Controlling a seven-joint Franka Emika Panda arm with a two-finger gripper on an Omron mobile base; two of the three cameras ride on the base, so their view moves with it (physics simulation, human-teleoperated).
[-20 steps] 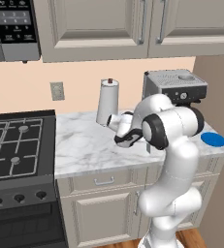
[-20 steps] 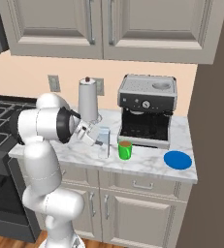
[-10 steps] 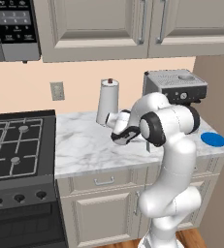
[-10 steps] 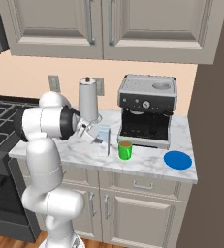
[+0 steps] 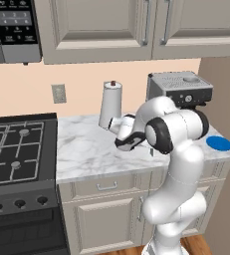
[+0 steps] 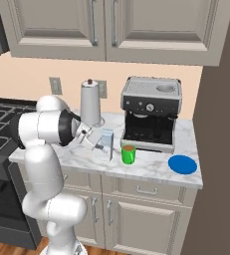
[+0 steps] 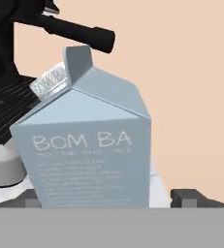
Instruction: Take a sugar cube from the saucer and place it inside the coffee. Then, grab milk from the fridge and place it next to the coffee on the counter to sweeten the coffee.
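The milk [image 6: 107, 142], a pale blue-white carton, stands upright on the white marble counter [image 6: 151, 168], just left of the green coffee mug [image 6: 128, 154] with brown liquid in it. My gripper [image 6: 97, 144] is at the carton's left side. In the hand view the milk [image 7: 84, 145] is close up, and my gripper [image 7: 111, 198] is open, with a gap between the right fingertip [image 7: 191, 196] and the carton. The blue saucer [image 6: 182, 164] lies at the counter's right end, also seen as a saucer [image 5: 219, 143] from the left. The sugar cube and the fridge are out of view.
A steel-and-black espresso machine [image 6: 151, 112] stands right behind the mug and carton. A white paper-towel roll [image 6: 90, 103] rises at the back wall, left of the machine. A gas stove [image 5: 12, 149] borders the counter on the left. Cabinets hang overhead.
The jaws are open beside the milk carton, which still stands on the counter by the mug. The arm has barely moved.
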